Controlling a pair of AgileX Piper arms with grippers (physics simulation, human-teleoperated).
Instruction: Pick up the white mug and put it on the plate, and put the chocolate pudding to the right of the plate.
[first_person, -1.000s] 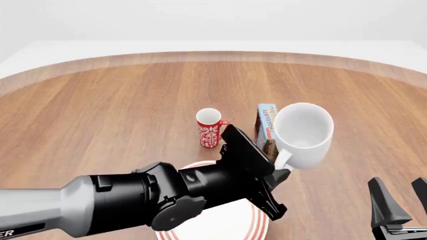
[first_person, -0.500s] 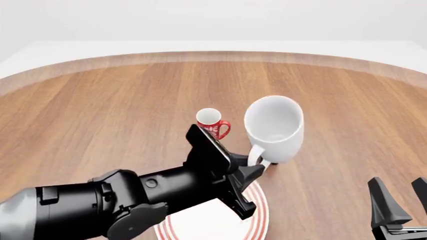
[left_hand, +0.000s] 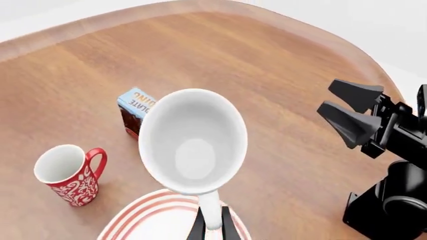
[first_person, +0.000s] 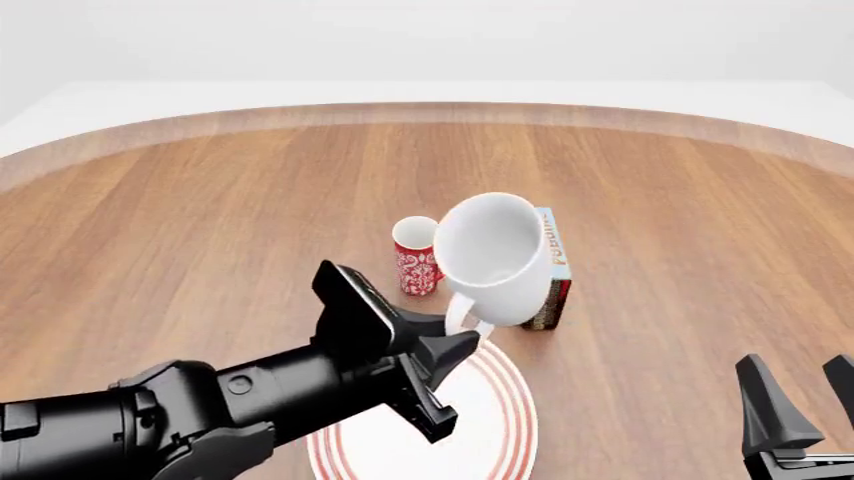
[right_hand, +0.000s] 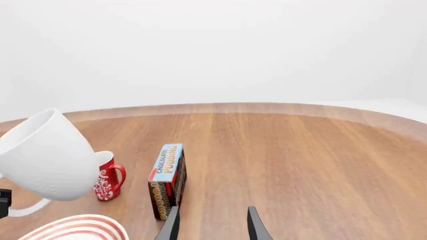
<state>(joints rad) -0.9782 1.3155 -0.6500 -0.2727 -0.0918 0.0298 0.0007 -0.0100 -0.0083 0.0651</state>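
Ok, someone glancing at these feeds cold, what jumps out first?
The white mug hangs tilted in the air, pinched by its handle in the left gripper, above the far edge of the red-ringed plate. Just behind it stand the red mug and the chocolate pudding box. The right gripper waits open at the near right.

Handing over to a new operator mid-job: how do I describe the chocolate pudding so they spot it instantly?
On the wooden table, look just beyond the red-ringed plate. Right of the red mug stands the chocolate pudding, partly hidden behind the lifted white mug. It is the only box: light-blue face, orange lettering, dark brown sides.
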